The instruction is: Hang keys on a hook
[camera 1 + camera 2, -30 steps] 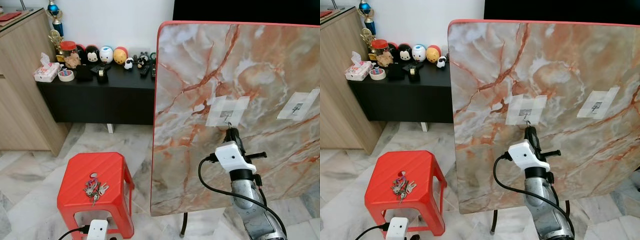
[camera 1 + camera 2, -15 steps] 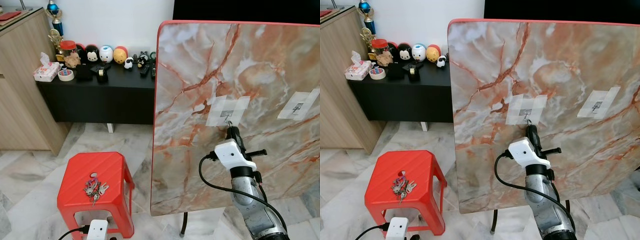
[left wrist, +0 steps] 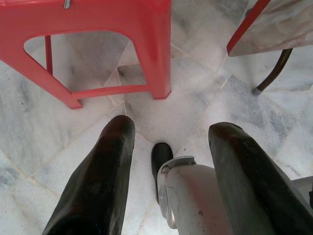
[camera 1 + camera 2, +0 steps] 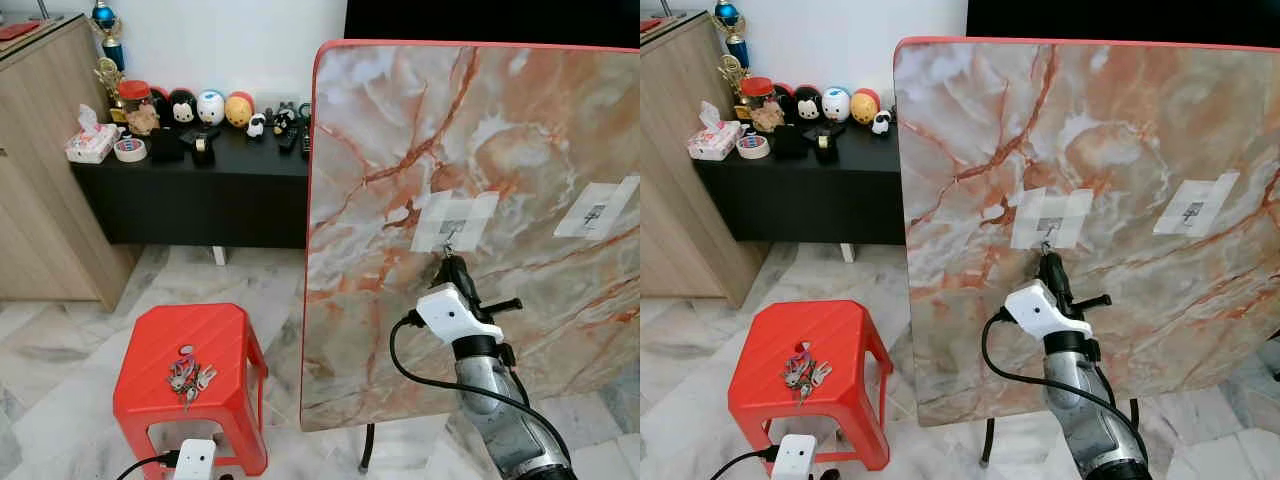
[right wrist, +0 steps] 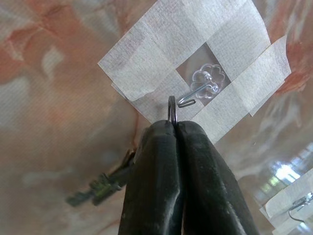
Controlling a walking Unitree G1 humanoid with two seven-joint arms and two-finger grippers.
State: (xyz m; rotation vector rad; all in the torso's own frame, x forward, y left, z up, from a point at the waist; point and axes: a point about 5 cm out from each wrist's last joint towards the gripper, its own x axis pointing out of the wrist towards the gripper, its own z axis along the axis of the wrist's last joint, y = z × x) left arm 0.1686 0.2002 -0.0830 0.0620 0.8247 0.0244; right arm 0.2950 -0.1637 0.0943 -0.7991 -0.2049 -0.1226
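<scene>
My right gripper (image 4: 451, 263) is raised against the upright marble board (image 4: 520, 120), shut on a metal key ring (image 5: 172, 108). A dark key (image 5: 98, 188) dangles below the fingers (image 5: 156, 166). The ring's top sits right at the tip of a small wire hook (image 5: 194, 96), which is fixed under crossed white tape (image 4: 455, 220). I cannot tell whether the ring is over the hook. A second bunch of keys (image 4: 188, 377) lies on the red stool (image 4: 150, 345). My left gripper (image 3: 171, 129) hangs open low over the floor beside that stool.
A second taped hook (image 4: 596, 215) is further right on the board. A black low cabinet (image 4: 200, 190) with figurines, tape and a tissue pack stands at the back left, beside a wooden cupboard (image 4: 40, 180). The floor is marble tile (image 4: 60, 350).
My right gripper with the key ring has edged slightly left, staying just under the hook. The left arm and the keys on the stool have not moved.
</scene>
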